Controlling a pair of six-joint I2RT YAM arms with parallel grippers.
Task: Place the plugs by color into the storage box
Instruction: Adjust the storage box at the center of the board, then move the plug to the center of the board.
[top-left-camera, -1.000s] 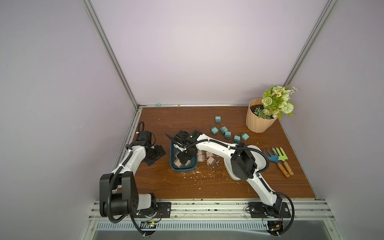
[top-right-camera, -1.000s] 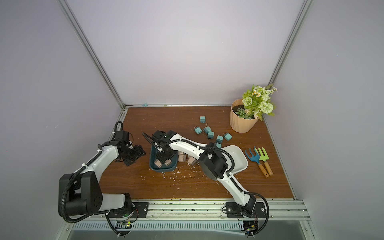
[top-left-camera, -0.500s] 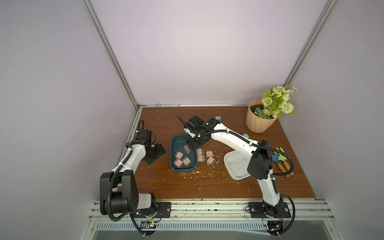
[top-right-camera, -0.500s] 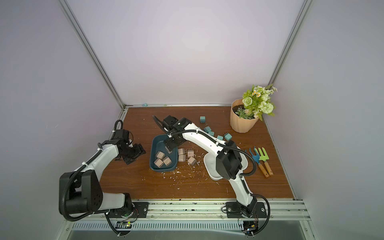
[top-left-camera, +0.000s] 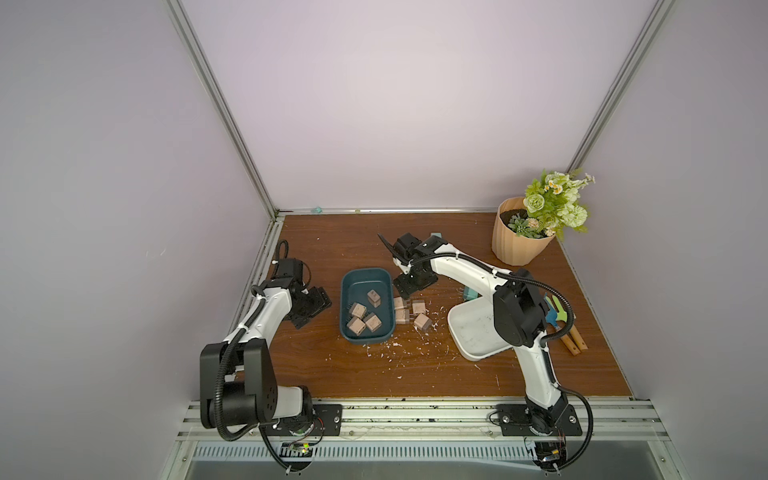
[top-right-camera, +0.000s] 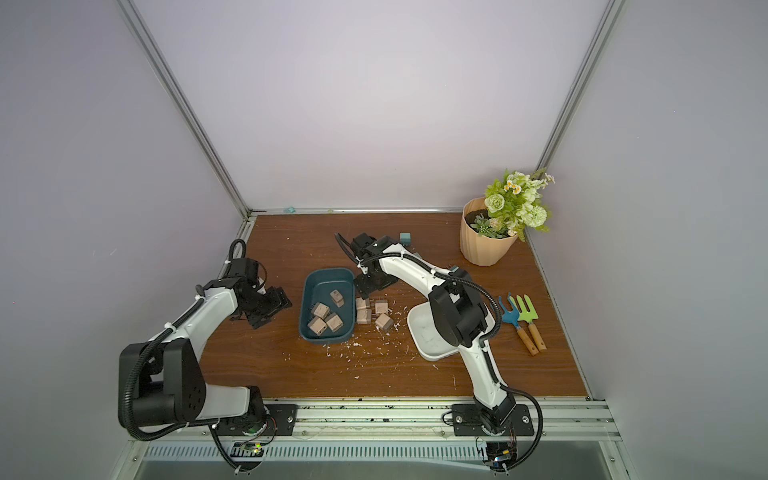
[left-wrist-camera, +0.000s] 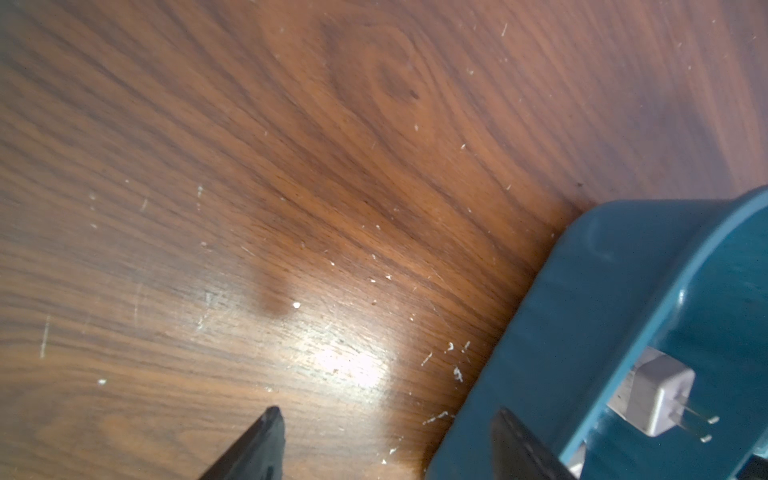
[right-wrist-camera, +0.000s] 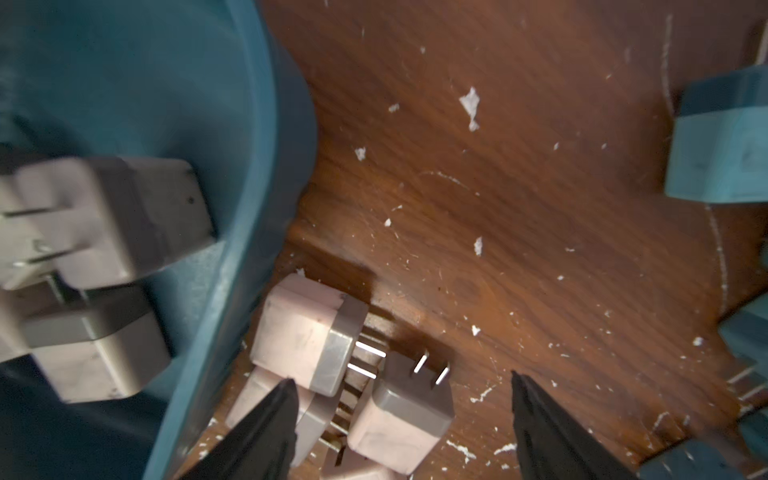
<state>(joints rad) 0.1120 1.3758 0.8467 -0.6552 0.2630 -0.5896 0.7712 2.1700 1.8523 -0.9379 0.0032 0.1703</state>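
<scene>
The plugs are split across the brown table (top-left-camera: 332, 374). Four pinkish plugs (top-left-camera: 372, 322) lie in the teal storage box (top-left-camera: 361, 282) at mid-table, and a cluster (top-left-camera: 402, 328) of four more crowds just outside the box's right wall. A white tray (top-left-camera: 469, 332) sits further right (most turquoise plugs (top-right-camera: 406, 237) hide behind the right arm). My right gripper (right-wrist-camera: 401, 378) hangs over the far end of that cluster, jaws spread and holding nothing. The cluster runs from there toward the near edge. The left gripper (left-wrist-camera: 386, 411), likewise spread and empty, sits left of the box, so the right is plainly closer. One plug (right-wrist-camera: 401, 409) lies under the gap between the right fingers. Its prongs point crosswise to the closing line, so I judge the jaws would meet its plain sides.
</scene>
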